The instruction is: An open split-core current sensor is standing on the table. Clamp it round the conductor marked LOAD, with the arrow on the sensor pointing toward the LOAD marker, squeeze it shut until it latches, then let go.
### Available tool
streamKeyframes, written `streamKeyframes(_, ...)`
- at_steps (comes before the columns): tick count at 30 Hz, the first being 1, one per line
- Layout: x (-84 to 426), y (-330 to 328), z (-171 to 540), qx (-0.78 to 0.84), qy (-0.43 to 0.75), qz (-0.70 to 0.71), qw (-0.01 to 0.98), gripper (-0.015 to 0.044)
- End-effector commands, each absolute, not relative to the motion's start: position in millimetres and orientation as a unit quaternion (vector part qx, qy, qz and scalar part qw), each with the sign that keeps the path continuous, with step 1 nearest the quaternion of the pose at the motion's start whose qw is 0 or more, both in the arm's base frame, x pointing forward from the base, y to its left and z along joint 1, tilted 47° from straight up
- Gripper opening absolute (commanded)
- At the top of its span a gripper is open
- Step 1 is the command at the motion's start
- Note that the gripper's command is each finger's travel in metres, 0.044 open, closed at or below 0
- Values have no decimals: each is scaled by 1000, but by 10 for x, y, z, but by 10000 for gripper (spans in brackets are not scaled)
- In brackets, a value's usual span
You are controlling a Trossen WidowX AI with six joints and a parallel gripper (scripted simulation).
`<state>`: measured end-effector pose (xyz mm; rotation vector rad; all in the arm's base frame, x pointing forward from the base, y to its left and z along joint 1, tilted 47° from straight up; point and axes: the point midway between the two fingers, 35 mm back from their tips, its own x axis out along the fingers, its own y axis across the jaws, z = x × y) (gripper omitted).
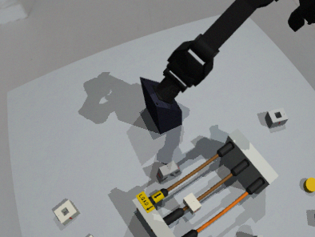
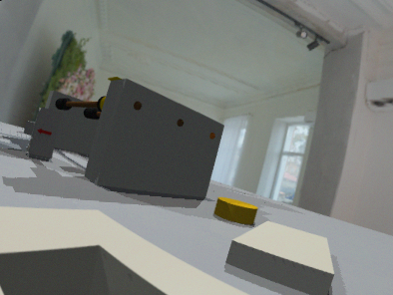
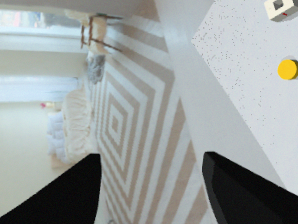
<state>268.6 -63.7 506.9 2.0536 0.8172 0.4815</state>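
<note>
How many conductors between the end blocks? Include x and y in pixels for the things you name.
3, in a row: the LOAD conductor (image 1: 192, 173) (image 2: 84, 105) beside the LOAD tag (image 1: 145, 202), the middle conductor (image 1: 216, 183) (image 2: 180, 123) with a white block (image 1: 192, 202) on it, and the orange conductor (image 1: 221, 213) (image 2: 212, 136) on the far side from LOAD.

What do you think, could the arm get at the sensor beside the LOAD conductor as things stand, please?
Probably yes: the gripper is open, and the top view shows nothing standing between it and the sensor. The LOAD conductor close by may crowd one side.
</note>
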Motion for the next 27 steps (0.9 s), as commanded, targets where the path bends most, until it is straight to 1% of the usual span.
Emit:
streamKeyframes(1,2669,-638,5080,820,323,196,430,240)
streamKeyframes(3,2534,-644,5164,808,295,219,460,293)
streamKeyframes(8,1970,-668,5444,778,171,257,547,424)
streamKeyframes(9,1867,-644,5487,768,148,262,565,440)
streamKeyframes(14,1450,-396,5628,702,39,275,655,440)
streamKeyframes(18,1266,-92,5649,632,-33,270,726,440)
streamKeyframes(22,1239,247,5586,549,-90,254,791,440)
streamKeyframes(27,1422,628,5386,435,-135,220,863,440)
